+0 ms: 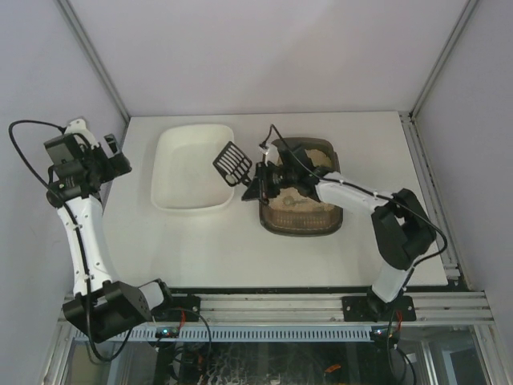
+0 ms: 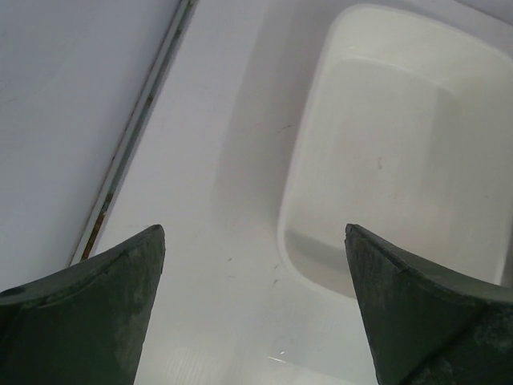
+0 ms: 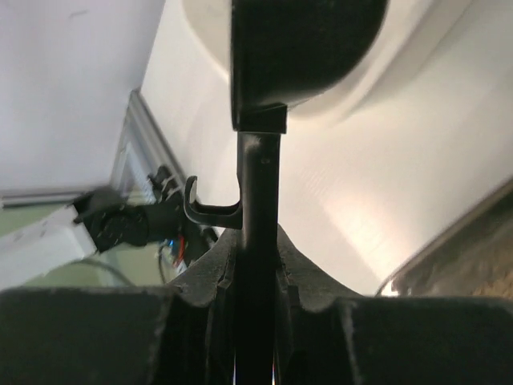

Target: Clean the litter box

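White table (image 1: 240, 249), grey walls (image 1: 264, 56), 1 white tub (image 1: 191, 207), 1 litter box (image 1: 300, 230), 1 scoop (image 1: 232, 163), your L gripper (image 2: 255, 231) wide open, empty, R gripper (image 3: 256, 249) clamped on scoop handle.

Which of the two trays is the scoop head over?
The white tub, left of the brown litter box; the scoop head sits above its right rim.

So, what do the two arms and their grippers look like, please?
Both are white tubular links with black joints and black bases. The left arm has a thin black cable looping beside it; the right arm has one too. The left gripper and right gripper have dark, matt, wedge-shaped fingers.
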`<state>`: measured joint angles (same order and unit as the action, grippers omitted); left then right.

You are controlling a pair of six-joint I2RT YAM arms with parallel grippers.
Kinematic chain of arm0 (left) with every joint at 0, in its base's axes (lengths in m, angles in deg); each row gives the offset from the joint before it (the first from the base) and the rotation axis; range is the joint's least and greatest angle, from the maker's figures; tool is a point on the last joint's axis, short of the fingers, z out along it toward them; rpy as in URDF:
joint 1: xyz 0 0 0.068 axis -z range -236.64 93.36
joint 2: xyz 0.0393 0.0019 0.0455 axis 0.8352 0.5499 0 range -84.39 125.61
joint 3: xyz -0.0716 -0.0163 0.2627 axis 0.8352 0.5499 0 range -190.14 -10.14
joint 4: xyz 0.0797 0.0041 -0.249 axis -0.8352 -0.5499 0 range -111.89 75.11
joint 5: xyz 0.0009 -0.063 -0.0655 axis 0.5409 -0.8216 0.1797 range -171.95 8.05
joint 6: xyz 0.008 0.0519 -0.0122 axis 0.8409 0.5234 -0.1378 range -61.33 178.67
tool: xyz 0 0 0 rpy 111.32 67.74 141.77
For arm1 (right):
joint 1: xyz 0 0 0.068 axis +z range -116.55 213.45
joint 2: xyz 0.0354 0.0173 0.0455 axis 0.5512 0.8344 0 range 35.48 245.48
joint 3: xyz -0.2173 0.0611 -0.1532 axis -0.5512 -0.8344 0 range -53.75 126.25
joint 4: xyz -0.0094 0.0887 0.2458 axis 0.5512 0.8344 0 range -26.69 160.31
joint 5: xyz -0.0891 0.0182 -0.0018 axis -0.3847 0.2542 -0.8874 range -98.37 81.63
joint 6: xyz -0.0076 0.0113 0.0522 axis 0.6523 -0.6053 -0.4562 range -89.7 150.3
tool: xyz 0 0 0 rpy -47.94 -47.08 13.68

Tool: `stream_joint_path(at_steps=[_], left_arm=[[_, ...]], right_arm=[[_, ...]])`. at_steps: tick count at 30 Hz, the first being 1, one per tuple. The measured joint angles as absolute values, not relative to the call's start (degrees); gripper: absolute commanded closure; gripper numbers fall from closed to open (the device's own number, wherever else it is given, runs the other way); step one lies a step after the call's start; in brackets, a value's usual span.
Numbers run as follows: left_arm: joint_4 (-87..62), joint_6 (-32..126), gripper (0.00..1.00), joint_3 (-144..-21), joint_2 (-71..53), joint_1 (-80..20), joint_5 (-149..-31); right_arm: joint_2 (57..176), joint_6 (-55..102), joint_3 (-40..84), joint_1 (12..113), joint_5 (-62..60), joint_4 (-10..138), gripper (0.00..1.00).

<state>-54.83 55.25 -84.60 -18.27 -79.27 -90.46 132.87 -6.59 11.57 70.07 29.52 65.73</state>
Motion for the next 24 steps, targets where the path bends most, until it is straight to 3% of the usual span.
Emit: stream_joint_path(at_steps=[5, 14, 24], left_arm=[[-55.5, 56.3, 0.03, -81.2, -18.0, -85.1, -91.8], [-56.0, 56.7, 0.06, -77.9, -17.9, -86.5, -93.7], [-55.8, 56.2, 0.06, -77.2, -16.8, -86.5, -96.3]], right_arm=[[141.7, -1.4, 29.3, 75.0, 18.7, 78.8, 1.0], [159.6, 14.3, 63.7, 90.1, -16.3, 104.7, 1.0], [165.3, 22.4, 68.0, 93.4, -32.3, 113.8, 1.0]])
